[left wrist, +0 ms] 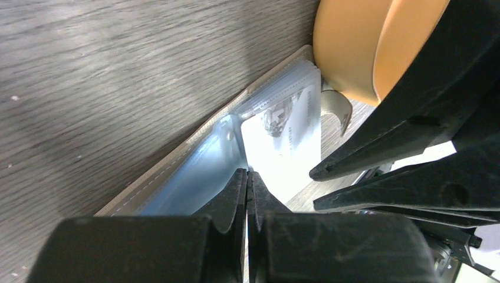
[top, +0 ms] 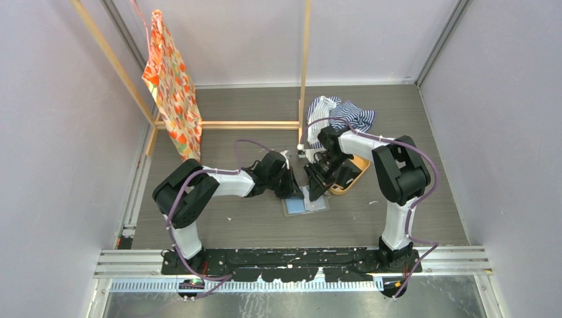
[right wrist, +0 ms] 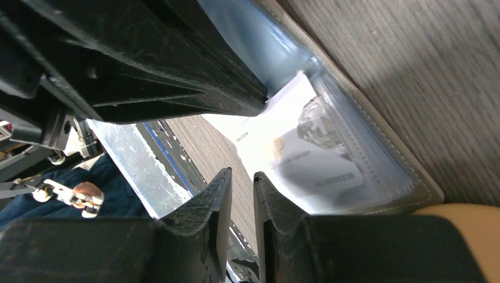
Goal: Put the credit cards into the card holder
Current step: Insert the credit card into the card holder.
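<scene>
Credit card (right wrist: 306, 165) partly in card holder (right wrist: 386, 150), wrist views only

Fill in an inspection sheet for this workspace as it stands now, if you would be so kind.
surface: dark wood-grain table, no spills seen.
job's things: card holder lies open between the grippers; a pale card appears partly in its clear sleeve; other cards not made out.
clutter: orange tray beside the holder; striped cloth behind it.
grippers: left gripper shut, tips at the sleeves; right gripper shows a narrow gap between its tips, grip unclear.
cables: purple cables loop along both arms, off the holder.
surroundings: wooden frame with a patterned cloth hanging; pale walls.
</scene>
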Robot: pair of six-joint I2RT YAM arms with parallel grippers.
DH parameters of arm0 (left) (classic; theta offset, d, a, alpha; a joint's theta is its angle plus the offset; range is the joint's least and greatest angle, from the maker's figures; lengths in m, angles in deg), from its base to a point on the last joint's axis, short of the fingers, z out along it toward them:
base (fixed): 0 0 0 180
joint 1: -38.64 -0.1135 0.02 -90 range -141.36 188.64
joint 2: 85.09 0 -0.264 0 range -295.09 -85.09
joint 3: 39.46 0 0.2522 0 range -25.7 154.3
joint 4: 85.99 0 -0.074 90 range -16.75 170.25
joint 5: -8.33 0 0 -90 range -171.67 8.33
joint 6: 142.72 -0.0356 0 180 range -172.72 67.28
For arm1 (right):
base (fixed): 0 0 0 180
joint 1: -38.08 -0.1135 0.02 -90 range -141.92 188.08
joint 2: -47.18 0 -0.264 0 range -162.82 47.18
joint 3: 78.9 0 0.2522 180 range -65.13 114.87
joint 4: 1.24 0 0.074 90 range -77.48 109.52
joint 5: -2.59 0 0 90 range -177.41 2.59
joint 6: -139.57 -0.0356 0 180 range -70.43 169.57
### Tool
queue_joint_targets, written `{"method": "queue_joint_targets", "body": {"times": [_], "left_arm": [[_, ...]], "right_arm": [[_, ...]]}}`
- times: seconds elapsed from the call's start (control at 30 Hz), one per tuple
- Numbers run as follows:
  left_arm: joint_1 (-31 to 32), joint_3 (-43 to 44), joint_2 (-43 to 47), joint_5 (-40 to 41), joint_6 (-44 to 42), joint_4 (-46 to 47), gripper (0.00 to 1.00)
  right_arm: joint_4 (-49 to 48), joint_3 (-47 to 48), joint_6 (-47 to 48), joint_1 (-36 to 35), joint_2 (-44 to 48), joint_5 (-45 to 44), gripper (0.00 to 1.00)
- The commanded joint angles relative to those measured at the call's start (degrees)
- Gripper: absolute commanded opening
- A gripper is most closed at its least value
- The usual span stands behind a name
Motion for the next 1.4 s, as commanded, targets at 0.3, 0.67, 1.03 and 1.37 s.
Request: {"method": "queue_joint_targets", "body": {"times": [0.3,0.67,1.03,1.37], "left_arm": [[0.8,0.0,-1.3,-1.5,3.3,7.6,0.00],[1.1,-2.4,-0.7,-1.2,4.3,10.4,0.00],[1.1,-3.6,3.0,1.5,1.4,4.4,0.02],[1.6,0.0,-0.1,0.4,-0.3,0.3,0.01]], "right_arm": [[0.5,-0.4,4.9,0.3,6.8,-17.9,0.21],[1.5,-1.9,8.3,-3.2,6.4,-24.3,0.05],[3.2,-2.3,9.9,-3.2,7.3,-24.0,0.07],[2.7,-2.3,8.5,-3.5,3.9,-25.0,0.07]]}}
